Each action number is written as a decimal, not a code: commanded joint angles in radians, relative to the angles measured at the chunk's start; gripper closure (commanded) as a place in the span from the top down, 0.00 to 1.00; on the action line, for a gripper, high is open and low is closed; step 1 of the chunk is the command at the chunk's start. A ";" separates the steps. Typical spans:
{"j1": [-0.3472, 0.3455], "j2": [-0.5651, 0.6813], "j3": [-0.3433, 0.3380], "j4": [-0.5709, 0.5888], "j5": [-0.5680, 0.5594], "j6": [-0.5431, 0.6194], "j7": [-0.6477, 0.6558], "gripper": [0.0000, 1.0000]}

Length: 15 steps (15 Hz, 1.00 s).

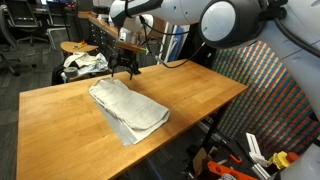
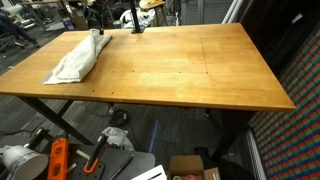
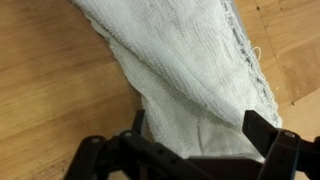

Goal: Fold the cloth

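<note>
The off-white cloth (image 1: 128, 108) lies folded lengthwise in a wrinkled strip on the wooden table (image 1: 190, 95), near one end of it. It also shows in an exterior view as the cloth (image 2: 78, 58) by the table's far corner. My gripper (image 1: 127, 68) hangs just above the cloth's far end, and the gripper (image 2: 98, 30) appears at the top of the frame. In the wrist view the gripper (image 3: 198, 130) is open. Its fingers (image 3: 262, 130) stand wide apart on either side of the cloth (image 3: 190, 70), gripping nothing.
A chair with a white-and-dark fabric bundle (image 1: 85, 62) stands just behind the table. A colourful woven panel (image 1: 262, 80) leans beside it. Orange tools (image 2: 60, 160) and boxes lie in front of the table (image 2: 200, 70).
</note>
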State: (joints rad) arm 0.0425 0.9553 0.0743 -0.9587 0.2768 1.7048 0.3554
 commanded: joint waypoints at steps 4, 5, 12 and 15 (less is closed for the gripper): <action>0.019 0.045 -0.016 -0.003 -0.042 0.122 -0.085 1.00; 0.019 0.057 -0.017 0.002 -0.049 0.144 -0.088 1.00; 0.035 0.097 -0.052 -0.022 -0.107 0.384 -0.063 1.00; 0.045 0.100 -0.084 -0.028 -0.144 0.448 -0.049 1.00</action>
State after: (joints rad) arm 0.0702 1.0477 0.0267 -0.9832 0.1736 2.0748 0.2883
